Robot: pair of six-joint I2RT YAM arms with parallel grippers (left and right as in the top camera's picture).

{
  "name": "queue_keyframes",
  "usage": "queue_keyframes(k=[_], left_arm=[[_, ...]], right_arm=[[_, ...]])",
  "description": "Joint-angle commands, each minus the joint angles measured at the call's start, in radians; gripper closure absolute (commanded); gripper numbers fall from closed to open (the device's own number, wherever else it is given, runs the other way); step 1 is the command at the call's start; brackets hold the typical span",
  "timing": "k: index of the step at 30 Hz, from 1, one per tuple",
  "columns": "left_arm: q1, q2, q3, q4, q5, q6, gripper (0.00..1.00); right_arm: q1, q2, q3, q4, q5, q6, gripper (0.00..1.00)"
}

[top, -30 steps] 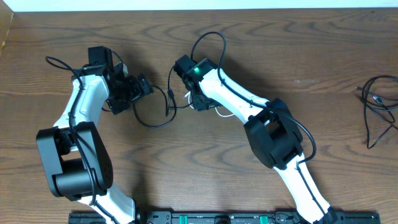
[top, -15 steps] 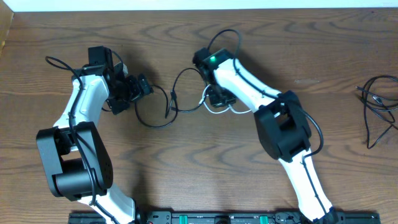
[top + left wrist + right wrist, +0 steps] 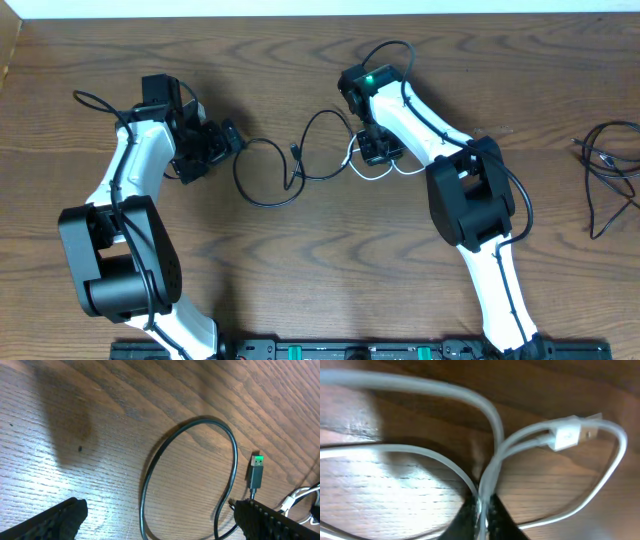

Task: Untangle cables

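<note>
A thin black cable [image 3: 265,203] lies in loose loops on the wooden table between the two arms. Its plug [image 3: 293,150] sits mid-loop. My right gripper [image 3: 378,152] is shut on the white cable [image 3: 404,169], which curls out beside it. In the right wrist view the white cable [image 3: 490,425] runs up from the pinched fingertips [image 3: 470,515], and its plug [image 3: 567,435] lies to the right. My left gripper [image 3: 225,140] is open at the loop's left end. Its wrist view shows the black cable [image 3: 150,470] and a green-tipped plug [image 3: 256,472] between the open fingers [image 3: 65,515].
Another black cable [image 3: 592,205] lies in a loose heap at the table's far right edge. The arm bases and a black rail [image 3: 350,350] run along the near edge. A white strip borders the table's far side.
My right gripper has closed on the white cable and moved right, dragging the white cable and the black loop with it. The left arm has stayed put.
</note>
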Motion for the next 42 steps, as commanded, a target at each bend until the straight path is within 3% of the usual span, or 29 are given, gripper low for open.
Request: queue_keyframes(k=[1,7,12,19,22,27,33,36,38,39,41,42], left_arm=[[-0.004,-0.002,-0.01,-0.003,-0.01,-0.002,0.0],[-0.004,-0.002,-0.01,-0.008,0.027,0.031,0.02],[-0.004,-0.002,-0.01,-0.013,0.309,0.293,0.02],[-0.05,-0.002,-0.01,-0.097,0.533,0.606,0.02],[-0.095,-0.002,-0.009,-0.098,0.585,0.663,0.02],[-0.193,-0.002,-0.009,-0.032,0.534,0.629,0.02],[-0.305,-0.002,-0.009,0.089,0.173,0.353,0.02],[-0.339,-0.002,-0.01,0.12,0.061,0.287,0.03],[-0.351,-0.002,-0.01,0.127,0.043,0.286,0.41],[-0.353,-0.002,-0.01,0.129,0.043,0.286,0.67],[-0.353,-0.002,-0.01,0.129,0.042,0.276,0.92],[-0.35,-0.002,-0.009,0.129,0.034,0.266,0.92]], right_arm=[[-0.013,0.039,-0.015,0.013,-0.008,-0.034,0.91],[-0.004,0.039,-0.015,0.064,-0.081,-0.034,0.98],[-0.004,0.039,-0.015,0.091,-0.082,-0.034,0.99],[-0.004,0.044,-0.016,0.108,-0.082,-0.034,0.99],[-0.004,0.051,-0.016,0.116,-0.085,-0.034,0.99],[-0.004,0.055,-0.016,0.116,-0.085,-0.034,0.99],[-0.004,0.055,-0.016,0.117,-0.085,-0.034,0.99],[-0.004,0.055,-0.016,0.117,-0.085,-0.034,0.99],[-0.004,0.055,-0.016,0.117,-0.085,-0.034,0.99],[-0.004,0.055,-0.016,0.118,-0.085,-0.034,0.99],[-0.004,0.055,-0.016,0.118,-0.085,-0.034,0.99],[-0.004,0.055,-0.016,0.119,-0.085,-0.034,0.99]])
